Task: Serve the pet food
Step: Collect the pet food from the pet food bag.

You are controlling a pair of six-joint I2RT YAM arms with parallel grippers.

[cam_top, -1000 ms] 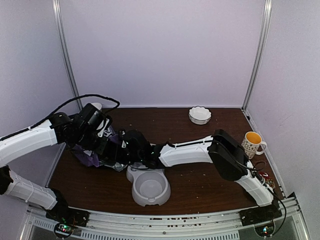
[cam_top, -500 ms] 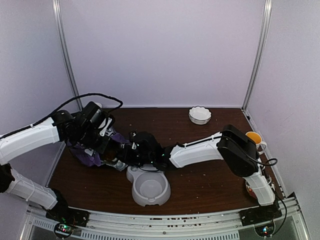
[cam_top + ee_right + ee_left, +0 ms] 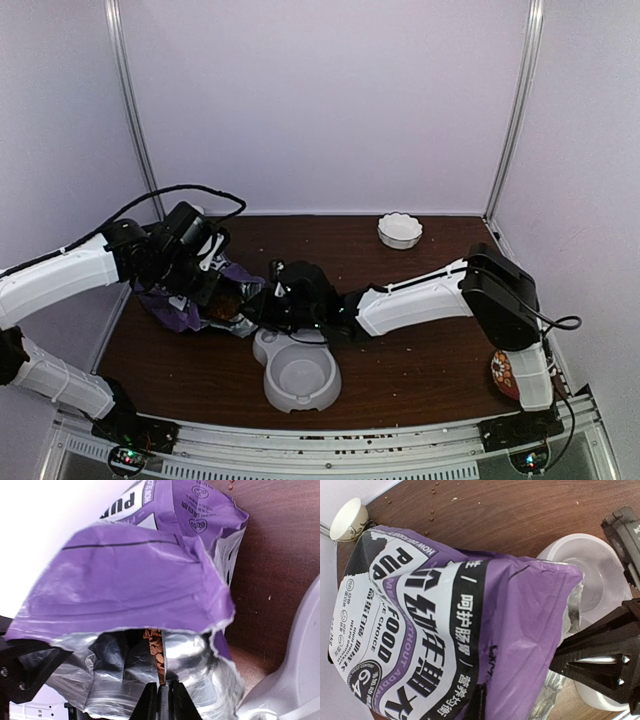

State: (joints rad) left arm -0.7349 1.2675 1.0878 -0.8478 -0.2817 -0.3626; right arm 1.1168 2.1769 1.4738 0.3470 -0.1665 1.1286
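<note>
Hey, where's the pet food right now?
In the right wrist view the pet food sits inside the open purple bag, straight ahead of the right pincer; the bag lies left of centre, beside the grey double bowl.

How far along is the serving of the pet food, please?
Done: the bag is open, held by the left hand. In hand: the right hand has hold of a scoop's handle, its end inside the bag's mouth, where kibble shows. Left: the bowl looks empty, so nothing is served yet.

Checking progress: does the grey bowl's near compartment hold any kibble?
No, the grey bowl shows only a bare pale inside in its near compartment.
</note>
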